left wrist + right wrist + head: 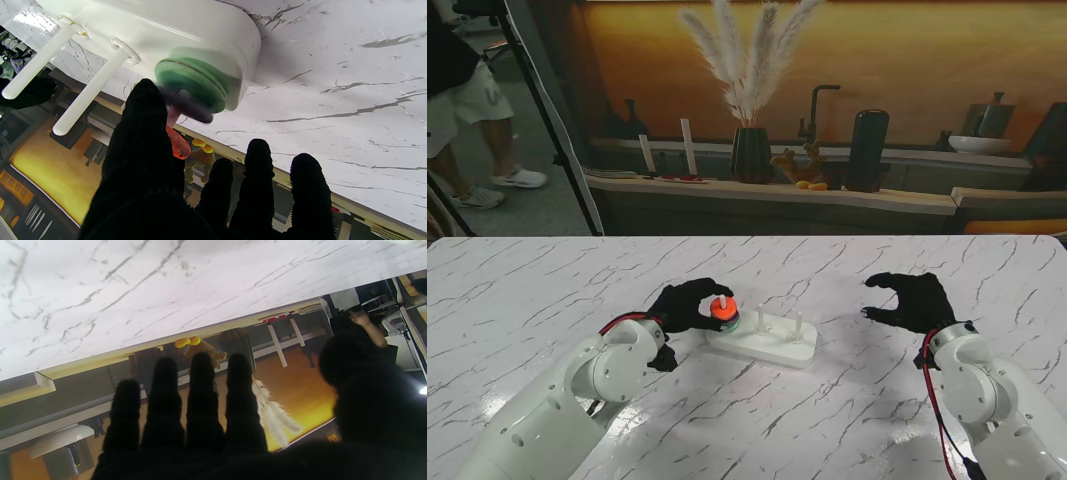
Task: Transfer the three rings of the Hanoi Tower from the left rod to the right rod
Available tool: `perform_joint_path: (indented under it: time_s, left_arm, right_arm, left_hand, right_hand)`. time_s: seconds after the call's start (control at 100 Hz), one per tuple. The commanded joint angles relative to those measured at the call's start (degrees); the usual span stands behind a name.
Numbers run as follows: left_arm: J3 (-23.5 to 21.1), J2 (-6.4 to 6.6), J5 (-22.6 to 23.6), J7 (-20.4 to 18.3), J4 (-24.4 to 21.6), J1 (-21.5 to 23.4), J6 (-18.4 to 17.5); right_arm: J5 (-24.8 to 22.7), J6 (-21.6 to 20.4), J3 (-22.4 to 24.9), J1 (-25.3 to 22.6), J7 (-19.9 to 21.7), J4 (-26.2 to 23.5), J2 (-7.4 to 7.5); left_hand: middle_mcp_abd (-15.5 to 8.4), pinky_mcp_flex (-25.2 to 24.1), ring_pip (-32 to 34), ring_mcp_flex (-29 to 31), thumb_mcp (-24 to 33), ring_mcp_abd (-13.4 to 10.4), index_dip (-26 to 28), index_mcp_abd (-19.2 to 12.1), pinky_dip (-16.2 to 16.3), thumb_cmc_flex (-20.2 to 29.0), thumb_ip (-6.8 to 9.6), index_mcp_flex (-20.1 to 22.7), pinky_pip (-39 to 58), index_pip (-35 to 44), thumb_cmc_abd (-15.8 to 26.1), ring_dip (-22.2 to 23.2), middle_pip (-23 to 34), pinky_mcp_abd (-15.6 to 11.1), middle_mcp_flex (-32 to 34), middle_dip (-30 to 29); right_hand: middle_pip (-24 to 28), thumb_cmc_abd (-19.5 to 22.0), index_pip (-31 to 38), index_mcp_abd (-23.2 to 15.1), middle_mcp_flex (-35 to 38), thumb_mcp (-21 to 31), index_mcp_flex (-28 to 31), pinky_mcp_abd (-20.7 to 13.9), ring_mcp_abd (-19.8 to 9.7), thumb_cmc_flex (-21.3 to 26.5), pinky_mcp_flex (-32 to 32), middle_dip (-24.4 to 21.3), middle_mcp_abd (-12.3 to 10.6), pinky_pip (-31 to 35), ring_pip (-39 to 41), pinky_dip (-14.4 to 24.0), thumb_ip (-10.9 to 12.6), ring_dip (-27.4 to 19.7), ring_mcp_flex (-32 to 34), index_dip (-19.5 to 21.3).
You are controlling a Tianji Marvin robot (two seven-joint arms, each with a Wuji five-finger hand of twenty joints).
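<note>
At the left rod the left hand [689,303] fingers pinch the orange ring [722,307] atop the stack, first move underway, next lift it clear and carry to the right rod [798,322]; right hand [914,299] hovers spread, empty.

Left hand [689,305]: fingers curled in a pinch grip. Right hand [910,298]: fingers spread and curved, holding nothing.
</note>
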Motion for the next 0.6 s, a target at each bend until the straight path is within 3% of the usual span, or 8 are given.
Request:
perform_joint_path:
  time_s: [0.0, 0.59]
  left_arm:
    - [-0.1, -0.1, -0.5, -0.9, -0.9, 0.3, -0.6]
    - [-2.9, 0.43, -0.6, -3.3, -5.8, 1.9, -0.5]
  right_arm:
    - [-0.1, -0.1, -0.3, -0.2, -0.1, 0.1, -0.28]
    - [0.1, 0.2, -0.2, -0.3, 0.1, 0.1, -0.27]
  left_hand:
    - [0.1, -0.7, 0.1, 0.3, 1.3, 0.2, 1.9, -4.0, 0.3, 3.8, -0.7, 3.8, 2.0, 5.2, 4.9, -0.4, 0.7, 0.5, 0.8, 0.3]
    - [0.3, -1.0, -0.3, 0.2, 1.5, 0.4, 2.3, -3.8, -0.5, 4.4, -0.55, 4.1, 1.4, 4.9, 4.7, -1.0, 0.3, 0.4, 1.0, 0.2]
  right_hand:
    - [0.1, 0.5, -0.1, 0.6, 1.0, -0.7, 0.3, 18.5, 0.0, -0.1, -0.3, 0.2, 0.3, 0.7, 0.2, 0.7, 1.4, 0.7, 0.8, 0.6]
    - [0.2, 0.6, 0.0, 0.6, 0.9, -0.9, 0.3, 18.5, -0.1, 0.4, -0.1, 0.1, 0.4, 0.9, 0.3, 0.8, 1.4, 0.7, 0.8, 0.6]
